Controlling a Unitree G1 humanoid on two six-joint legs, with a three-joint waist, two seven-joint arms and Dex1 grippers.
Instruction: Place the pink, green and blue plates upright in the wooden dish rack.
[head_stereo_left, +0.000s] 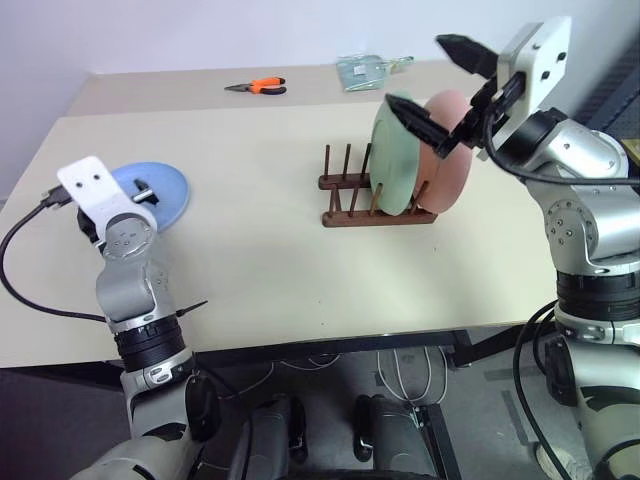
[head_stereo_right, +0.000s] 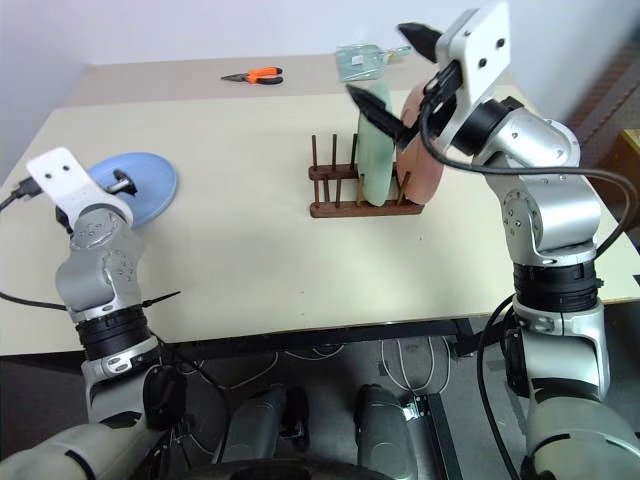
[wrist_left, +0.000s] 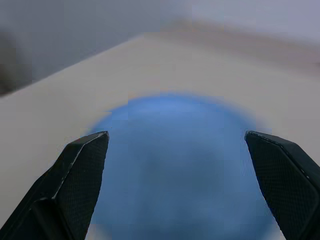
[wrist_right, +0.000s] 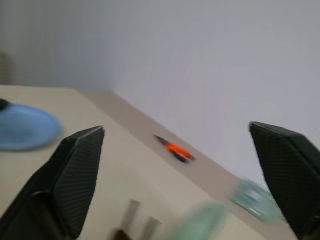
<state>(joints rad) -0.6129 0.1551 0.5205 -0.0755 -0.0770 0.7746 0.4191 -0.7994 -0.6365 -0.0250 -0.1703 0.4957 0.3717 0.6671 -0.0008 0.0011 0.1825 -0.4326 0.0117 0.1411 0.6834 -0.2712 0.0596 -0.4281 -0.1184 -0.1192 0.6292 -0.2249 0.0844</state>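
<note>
Near the left edge of the tabletop (head_stereo_left: 250, 250) the blue plate (head_stereo_left: 165, 195) lies flat, well apart from the rack. It is the only plate not yet standing, so I judge it is the next one to take. The left gripper (wrist_left: 175, 165) is over its near side, and its two black fingers stand wide apart, with the plate between them in the left wrist view and nothing held. This wide opening fits a reach for the rim, because a flat plate must be taken by its edge before it can be turned upright.

At the far edge of the tabletop lie orange-handled pliers (head_stereo_left: 258, 87) and, more to the right, a small clear packet (head_stereo_left: 362, 70). They have no part in the task.

Right of the middle stands the wooden dish rack (head_stereo_left: 375, 200). The green plate (head_stereo_left: 393, 152) and the pink plate (head_stereo_left: 447, 150) stand upright at its right end, the pink just behind the green, each kept on its edge by the pegs. The pegs at the left end are free, and I think the blue plate belongs there.

The right gripper (head_stereo_left: 440, 85) is above the two standing plates. Its fingers are wide open and hold nothing; whether one finger touches the green plate I cannot tell.
</note>
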